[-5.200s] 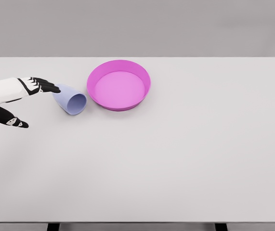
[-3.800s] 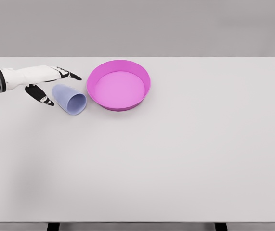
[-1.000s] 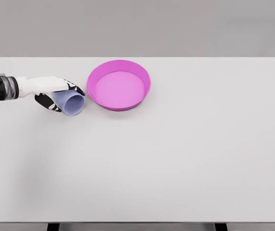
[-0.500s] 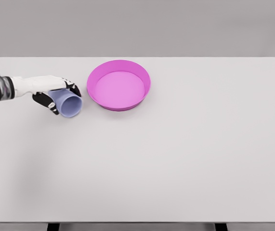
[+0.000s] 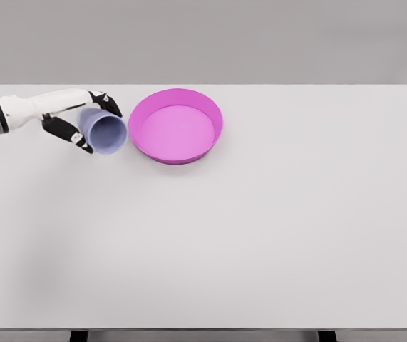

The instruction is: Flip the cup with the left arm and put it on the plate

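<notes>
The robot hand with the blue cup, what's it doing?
The robot's left hand has its fingers wrapped around a light blue cup. The cup is tipped, with its open mouth facing the camera, just left of a pink plate on a white table. The cup is not on the plate yet. The right arm is out of view.

This is a simulated test scene, not a lived-in room. A broad, flat, matte white rectangular worktop (image 5: 260, 235) fills almost the whole view, its surface uniform and without marks. Behind the worktop's far edge stands only a plain, featureless grey backdrop (image 5: 260, 43), with no walls, furniture or fittings to suggest a home or shop. Below the worktop's near edge, two short dark supports (image 5: 79, 335) show against a grey floor. The even, soft lighting and smooth untextured surfaces look rendered.
</notes>
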{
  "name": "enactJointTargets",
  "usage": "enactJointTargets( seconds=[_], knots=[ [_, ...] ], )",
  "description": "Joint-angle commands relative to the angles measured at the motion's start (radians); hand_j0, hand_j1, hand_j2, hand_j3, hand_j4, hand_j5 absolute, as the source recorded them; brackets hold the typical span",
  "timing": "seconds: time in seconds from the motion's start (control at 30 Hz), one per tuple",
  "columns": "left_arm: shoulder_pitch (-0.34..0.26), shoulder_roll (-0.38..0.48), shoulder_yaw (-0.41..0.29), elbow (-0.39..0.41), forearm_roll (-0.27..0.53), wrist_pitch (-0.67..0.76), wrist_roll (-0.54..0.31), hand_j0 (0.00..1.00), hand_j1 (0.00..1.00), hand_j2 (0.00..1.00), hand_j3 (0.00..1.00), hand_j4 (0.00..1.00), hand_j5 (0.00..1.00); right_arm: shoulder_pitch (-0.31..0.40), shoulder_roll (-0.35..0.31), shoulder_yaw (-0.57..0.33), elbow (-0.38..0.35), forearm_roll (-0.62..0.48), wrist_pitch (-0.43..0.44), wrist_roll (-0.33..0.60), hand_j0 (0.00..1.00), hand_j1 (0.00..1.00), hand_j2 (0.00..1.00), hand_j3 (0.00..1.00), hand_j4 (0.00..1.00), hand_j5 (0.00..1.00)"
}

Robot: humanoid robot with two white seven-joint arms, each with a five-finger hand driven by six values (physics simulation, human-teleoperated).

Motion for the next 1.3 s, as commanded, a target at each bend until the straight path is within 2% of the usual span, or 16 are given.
enactJointTargets(
  seconds=[0.0,0.1,0.17,0.23,0.3,0.4,0.47,0.5,0.53,0.6,0.87,1.03,1.27],
  knots=[
    [0.000,0.002,0.000,-0.046,0.103,0.003,0.001,0.44,0.44,0.44,0.44,0.44,0.44,0.000,0.000,0.000,0.000,0.001,0.000,0.000,1.00,1.00,1.00,1.00,1.00,1.00],
    [0.000,-0.002,-0.003,-0.110,0.195,0.003,0.001,0.45,0.45,0.45,0.45,0.45,0.45,0.000,0.000,-0.001,0.000,0.001,-0.002,0.000,1.00,1.00,1.00,1.00,1.00,1.00],
    [-0.008,-0.010,-0.035,-0.136,0.283,0.008,0.001,0.43,0.43,0.43,0.43,0.43,0.43,0.000,0.000,-0.001,0.000,0.001,0.000,0.000,1.00,1.00,1.00,1.00,1.00,1.00],
    [-0.005,-0.036,-0.035,-0.165,0.335,0.061,0.001,0.41,0.41,0.41,0.41,0.41,0.41,0.000,0.000,-0.001,0.000,0.001,-0.002,0.000,1.00,1.00,1.00,1.00,1.00,1.00],
    [-0.003,-0.077,-0.035,-0.167,0.396,0.104,0.001,0.41,0.41,0.41,0.41,0.41,0.41,0.000,0.000,0.000,0.000,0.001,0.000,0.000,1.00,1.00,1.00,1.00,1.00,1.00],
    [-0.006,-0.108,-0.075,-0.159,0.533,0.147,0.001,0.41,0.41,0.41,0.41,0.41,0.41,0.000,0.000,-0.001,0.000,0.001,-0.002,0.000,1.00,1.00,1.00,1.00,1.00,1.00],
    [-0.006,-0.127,-0.075,-0.158,0.616,0.187,0.001,0.42,0.42,0.42,0.42,0.42,0.42,0.000,0.000,0.000,0.000,0.001,0.000,0.000,1.00,1.00,1.00,1.00,1.00,1.00],
    [-0.003,-0.145,-0.076,-0.156,0.665,0.241,0.001,0.42,0.42,0.42,0.42,0.42,0.42,0.000,0.000,0.000,0.000,0.001,0.000,0.000,1.00,1.00,1.00,1.00,1.00,1.00],
    [0.000,-0.157,-0.075,-0.149,0.679,0.288,0.001,0.43,0.43,0.43,0.43,0.43,0.43,0.000,0.000,0.000,0.000,0.001,0.000,0.000,1.00,1.00,1.00,1.00,1.00,1.00],
    [0.008,-0.211,-0.075,-0.078,0.719,0.322,0.001,0.43,0.43,0.43,0.43,0.43,0.43,0.000,0.000,-0.001,0.000,0.001,0.000,0.000,1.00,1.00,1.00,1.00,1.00,1.00],
    [0.012,-0.321,-0.064,0.109,0.892,0.398,0.001,0.42,0.42,0.42,0.42,0.42,0.42,0.000,0.000,0.000,0.000,0.001,0.000,0.000,1.00,1.00,1.00,1.00,1.00,1.00],
    [0.012,-0.334,-0.061,0.175,0.912,0.396,0.001,0.42,0.42,0.42,0.42,0.42,0.42,0.000,0.000,0.000,0.000,0.001,-0.002,0.000,1.00,1.00,1.00,1.00,1.00,1.00],
    [0.012,-0.404,-0.060,0.347,0.903,0.396,0.001,0.42,0.42,0.42,0.42,0.42,0.42,0.000,0.000,0.000,0.000,0.001,0.000,0.000,1.00,1.00,1.00,1.00,1.00,1.00]
  ],
)
